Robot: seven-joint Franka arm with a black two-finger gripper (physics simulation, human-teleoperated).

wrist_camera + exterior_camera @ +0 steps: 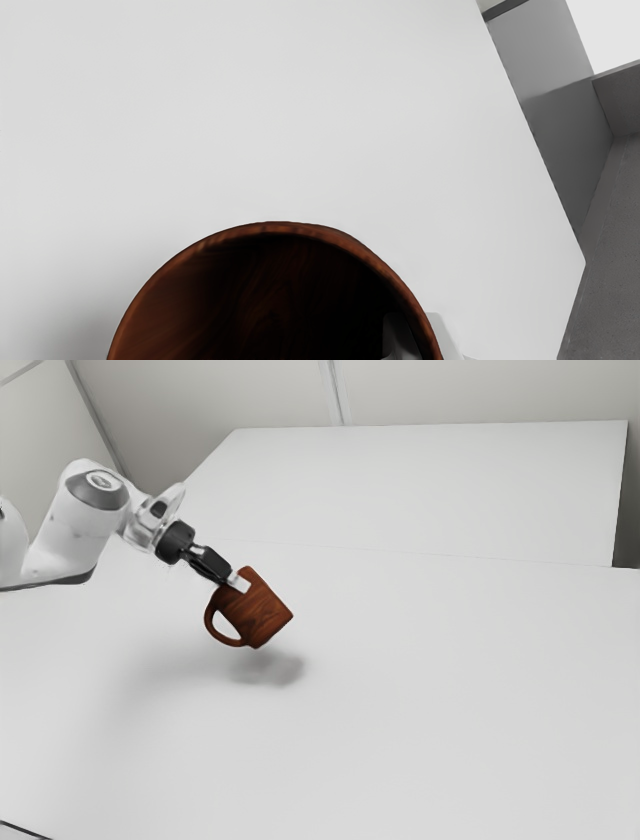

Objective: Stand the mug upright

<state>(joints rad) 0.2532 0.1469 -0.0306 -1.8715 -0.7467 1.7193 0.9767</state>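
Note:
At the mug's rim in the exterior view is the gripper (238, 582), coming down from the upper left. The brown wood-grained mug (262, 612) hangs tilted above the table, its mouth toward the hand and its handle on the exterior view's left, with a shadow below it. In the wrist view the mug (280, 228) shows its round mouth and dark inside. One finger of the gripper (422, 332) is inside the mug and the other outside, with the wall pinched between them.
A white table (420, 710) spreads beneath the mug. Behind it stands another white surface (420, 485). In the wrist view the table's edge (530, 131) runs beside a grey floor and walls.

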